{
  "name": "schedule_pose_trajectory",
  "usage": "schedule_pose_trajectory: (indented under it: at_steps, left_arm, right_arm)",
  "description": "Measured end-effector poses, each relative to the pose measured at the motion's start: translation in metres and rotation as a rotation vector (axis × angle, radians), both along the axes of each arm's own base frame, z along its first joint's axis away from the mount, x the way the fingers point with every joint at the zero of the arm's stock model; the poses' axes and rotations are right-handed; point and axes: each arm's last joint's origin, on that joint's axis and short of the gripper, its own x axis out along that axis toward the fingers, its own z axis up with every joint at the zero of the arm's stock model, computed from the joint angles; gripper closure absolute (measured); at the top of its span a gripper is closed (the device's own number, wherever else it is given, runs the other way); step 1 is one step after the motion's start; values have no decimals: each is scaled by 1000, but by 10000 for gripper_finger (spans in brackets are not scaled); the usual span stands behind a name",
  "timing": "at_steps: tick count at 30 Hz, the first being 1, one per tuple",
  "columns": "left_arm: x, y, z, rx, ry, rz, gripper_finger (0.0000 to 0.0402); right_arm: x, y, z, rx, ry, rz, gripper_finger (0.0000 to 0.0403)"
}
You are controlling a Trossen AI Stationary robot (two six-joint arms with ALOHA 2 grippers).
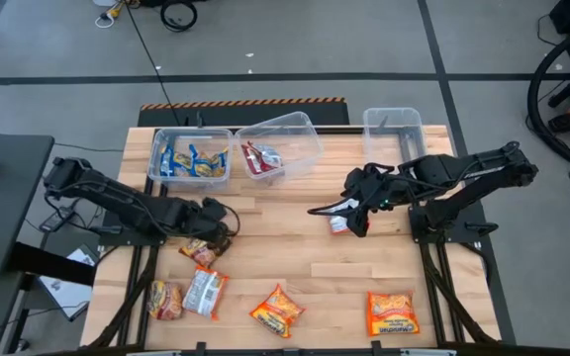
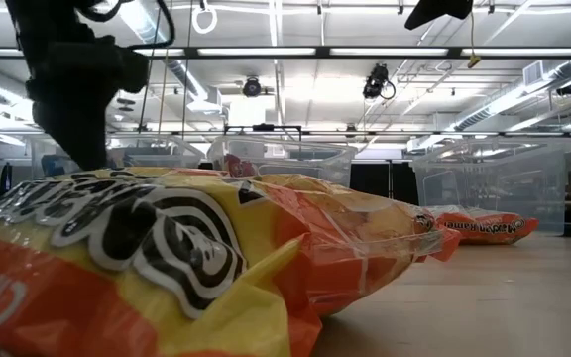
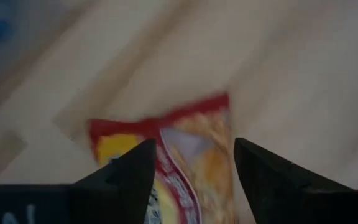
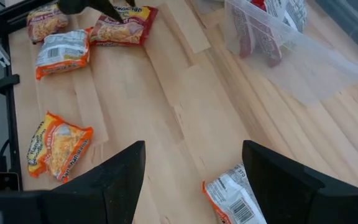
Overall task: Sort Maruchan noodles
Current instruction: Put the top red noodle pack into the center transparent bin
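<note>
— Where are the arms?

— The left arm reaches in from the left edge, low over the boards, its left gripper (image 1: 209,229) hanging just above a red-edged noodle packet (image 1: 199,250). In the left wrist view the two dark fingers (image 3: 127,175) stand apart on either side of that packet (image 3: 185,163); whether they touch it I cannot tell. The right arm folds in from the right edge, its right gripper (image 1: 349,213) spread wide and clasping nothing, over a packet lying label-down (image 4: 234,200).

— How much room is there?

— Plenty. Bare wood runs across the middle of the table (image 1: 295,232) between the two grippers. Three clear tubs sit along the far edge: the left tub (image 1: 190,155) with blue-yellow packets, the tilted middle tub (image 1: 278,146) with dark red ones, and the right tub (image 1: 394,130), which is empty.

— And the loose packets?

— Most toward the near edge. At the near left, an orange packet (image 1: 164,300) and a silver-backed one (image 1: 206,292) lie just beside each other, long axes roughly near-to-far. The orange-yellow packet (image 1: 277,311) in the middle lies skewed. The one at the near right (image 1: 392,312) lies square to the edge, long axis near-to-far.
</note>
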Motion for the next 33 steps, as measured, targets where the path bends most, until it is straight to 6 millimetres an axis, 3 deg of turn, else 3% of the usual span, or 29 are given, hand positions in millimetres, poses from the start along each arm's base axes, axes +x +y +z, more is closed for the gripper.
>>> schedule_pose_trajectory:
  at_steps: [4,9,19,26,33]
  left_arm:
    - [6,24,-1,-144,53,-127,179]
    - [14,43,0,-183,16,-409,191]
    - [50,39,-4,-175,123,-893,194]
    - [70,63,-26,-298,206,-980,194]
    - [90,79,-35,-379,309,-1081,194]
  right_arm:
    - [0,-1,0,-5,0,0,131]
    - [1,-5,0,-8,-1,-12,131]
    - [2,-5,1,-3,-12,-20,131]
    - [5,-5,-1,-9,-15,-35,131]
    - [7,-5,-1,-14,-32,-44,131]
